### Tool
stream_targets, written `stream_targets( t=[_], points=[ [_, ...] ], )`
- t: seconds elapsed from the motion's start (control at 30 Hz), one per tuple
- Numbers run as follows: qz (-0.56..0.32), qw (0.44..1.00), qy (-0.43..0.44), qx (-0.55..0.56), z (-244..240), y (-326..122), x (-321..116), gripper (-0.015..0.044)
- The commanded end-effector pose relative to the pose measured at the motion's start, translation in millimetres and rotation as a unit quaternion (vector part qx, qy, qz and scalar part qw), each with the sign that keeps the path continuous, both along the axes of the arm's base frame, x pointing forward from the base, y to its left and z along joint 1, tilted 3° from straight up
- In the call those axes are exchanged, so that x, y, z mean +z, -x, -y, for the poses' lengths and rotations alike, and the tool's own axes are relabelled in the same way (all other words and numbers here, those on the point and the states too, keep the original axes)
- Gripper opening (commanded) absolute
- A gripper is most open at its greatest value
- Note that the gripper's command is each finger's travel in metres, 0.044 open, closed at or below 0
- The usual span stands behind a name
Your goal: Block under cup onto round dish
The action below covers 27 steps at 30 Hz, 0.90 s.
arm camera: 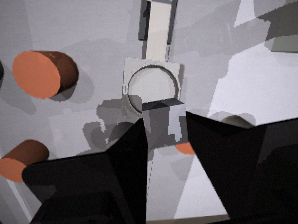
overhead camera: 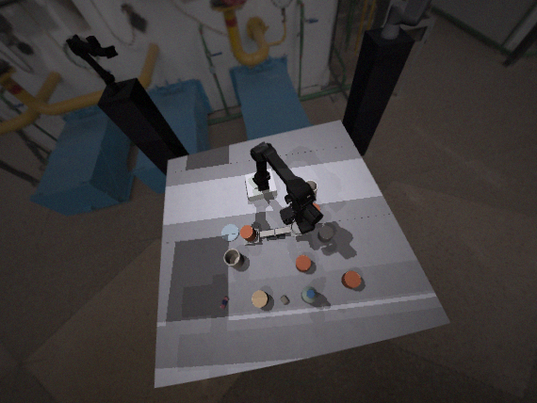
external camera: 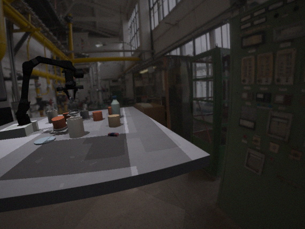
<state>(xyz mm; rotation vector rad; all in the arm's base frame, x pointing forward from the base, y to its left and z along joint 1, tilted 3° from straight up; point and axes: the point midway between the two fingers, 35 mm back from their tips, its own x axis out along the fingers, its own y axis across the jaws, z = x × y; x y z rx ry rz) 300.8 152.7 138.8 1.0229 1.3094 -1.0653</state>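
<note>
Pinched between our black gripper's fingertips [external camera: 71, 97], we hold the small grey block [arm camera: 165, 123] above the pale balance [overhead camera: 274, 233] [arm camera: 159, 30]. We see its bare round ring end below, and one orange cylindrical cup [overhead camera: 248, 233] [external camera: 59, 122] standing on the other end. Beside that cup, our flat light-blue round dish [overhead camera: 230, 233] [external camera: 44, 140] lies on the table.

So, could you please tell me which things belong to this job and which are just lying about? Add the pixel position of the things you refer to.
Job: balance [overhead camera: 275, 233] [external camera: 60, 130] [arm camera: 159, 32], orange cup on it [overhead camera: 247, 233] [external camera: 59, 122], held block [arm camera: 165, 125], pale-blue round dish [overhead camera: 230, 233] [external camera: 44, 140].
Lying about: bottle [overhead camera: 309, 295] [external camera: 115, 108], tan cylinder [overhead camera: 259, 298] [external camera: 114, 121], red-and-blue piece [overhead camera: 224, 302] [external camera: 113, 134]; other orange pieces [overhead camera: 303, 263] [external camera: 97, 115] [arm camera: 36, 75] unclear.
</note>
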Motion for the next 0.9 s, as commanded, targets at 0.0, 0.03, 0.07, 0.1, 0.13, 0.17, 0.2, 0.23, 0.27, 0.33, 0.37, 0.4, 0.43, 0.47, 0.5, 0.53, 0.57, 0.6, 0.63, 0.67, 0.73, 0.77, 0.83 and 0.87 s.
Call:
stream_targets(
  t=[0.0, 0.03, 0.07, 0.1, 0.13, 0.17, 0.2, 0.23, 0.27, 0.33, 0.37, 0.4, 0.43, 0.47, 0.5, 0.53, 0.57, 0.6, 0.63, 0.67, 0.73, 0.77, 0.83, 0.87],
  points=[
    [0.002, 1.000, 0.001, -0.002, 5, -1, 5, 0.0000],
    [0.003, 1.000, 0.001, -0.002, 10, -4, 4, 0.0000],
    [0.003, 1.000, 0.000, -0.001, 17, -7, 3, 0.0000],
    [0.004, 1.000, -0.001, -0.001, 23, -10, 2, 0.0000],
    [0.005, 1.000, -0.001, 0.000, 30, -12, 1, 0.0000],
    [0.006, 1.000, -0.002, 0.001, 37, -15, 1, 0.0000],
    [0.006, 1.000, -0.002, 0.001, 43, -17, 0, 0.0000],
    [0.007, 1.000, -0.003, 0.002, 50, -20, -1, 0.0000],
    [0.008, 1.000, -0.003, 0.002, 57, -22, -2, 0.0000],
    [0.009, 1.000, -0.002, 0.002, 71, -26, -5, 0.0000],
    [0.009, 1.000, -0.002, 0.002, 78, -28, -7, 0.0000],
    [0.009, 1.000, -0.002, 0.002, 85, -29, -9, 0.0000],
    [0.009, 1.000, -0.001, 0.002, 92, -31, -10, 0.0000],
    [0.010, 1.000, -0.001, 0.002, 99, -32, -12, 0.0000],
    [0.010, 1.000, 0.000, 0.002, 106, -33, -13, 0.0000],
    [0.010, 1.000, 0.000, 0.002, 114, -34, -15, 0.0000],
    [0.010, 1.000, 0.001, 0.003, 121, -35, -17, 0.0000],
    [0.010, 1.000, 0.001, 0.003, 128, -35, -18, 0.0000],
    [0.011, 1.000, 0.002, 0.003, 136, -36, -20, 0.0000],
    [0.011, 1.000, 0.003, 0.003, 143, -36, -21, 0.0000],
    [0.012, 1.000, 0.004, 0.003, 158, -36, -24, 0.0000],
    [0.012, 1.000, 0.005, 0.003, 166, -36, -25, 0.0000],
    [0.013, 1.000, 0.007, 0.003, 181, -35, -28, 0.0000],
    [0.013, 1.000, 0.008, 0.003, 188, -35, -30, 0.0000]
  ],
)
